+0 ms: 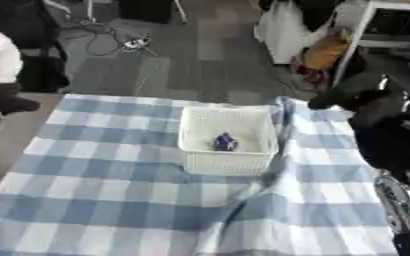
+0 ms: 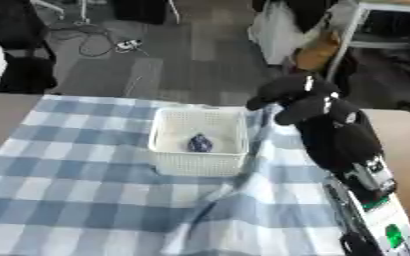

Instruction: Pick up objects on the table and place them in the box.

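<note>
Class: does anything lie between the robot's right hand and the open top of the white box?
Nothing visible does. The right hand hangs beside the box, off its right rim; only a blue object lies inside.

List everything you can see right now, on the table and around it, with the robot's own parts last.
basket: one, white, perforated walls, centre of the table toward the far edge.
small object: one, dark blue-purple, on the basket floor; shape unclear.
tablecloth: one, blue and white check, covering the table, with a raised fold running from the basket's right side to the near edge.
cables: a tangle, dark with a light plug or adapter, on the grey floor beyond the table.
orange-brown item: one, by white furniture at the far right.
right hand: one, black, raised just right of the basket's far corner, fingers curled, nothing seen in it.
left hand: partly in view, black, at the far left edge.
</note>
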Robot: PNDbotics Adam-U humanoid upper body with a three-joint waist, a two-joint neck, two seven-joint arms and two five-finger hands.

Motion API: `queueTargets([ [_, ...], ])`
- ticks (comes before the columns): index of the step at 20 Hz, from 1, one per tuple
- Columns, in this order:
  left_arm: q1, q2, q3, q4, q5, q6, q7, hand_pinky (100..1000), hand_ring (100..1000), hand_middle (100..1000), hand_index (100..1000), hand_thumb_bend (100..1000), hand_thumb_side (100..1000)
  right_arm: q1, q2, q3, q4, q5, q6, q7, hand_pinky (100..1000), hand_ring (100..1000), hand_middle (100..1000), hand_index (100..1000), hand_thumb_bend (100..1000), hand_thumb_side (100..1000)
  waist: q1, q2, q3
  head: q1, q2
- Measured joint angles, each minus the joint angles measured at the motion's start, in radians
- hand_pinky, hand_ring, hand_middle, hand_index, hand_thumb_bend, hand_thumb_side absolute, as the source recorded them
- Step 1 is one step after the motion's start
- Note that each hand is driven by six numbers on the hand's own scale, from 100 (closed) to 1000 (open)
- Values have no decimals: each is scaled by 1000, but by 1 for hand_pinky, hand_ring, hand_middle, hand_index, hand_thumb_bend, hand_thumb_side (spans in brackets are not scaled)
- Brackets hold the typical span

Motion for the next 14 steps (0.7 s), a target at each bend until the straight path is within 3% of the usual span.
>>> queueTargets([
  [5, 0, 0, 0, 0, 0, 0, 0, 708, 579, 930, 724, 100, 782, 1, -1, 3, 0, 10, -5, 19, 721, 717, 758, 684, 100, 1000, 0, 0, 3, -20, -45],
  [14, -2, 0, 0, 0, 0, 0, 0, 707, 579, 929, 724, 100, 781, 1, -8, 15, 0, 27, 9, 49, 726, 713, 755, 667, 100, 1000, 1, 0, 0, -143, -210],
])
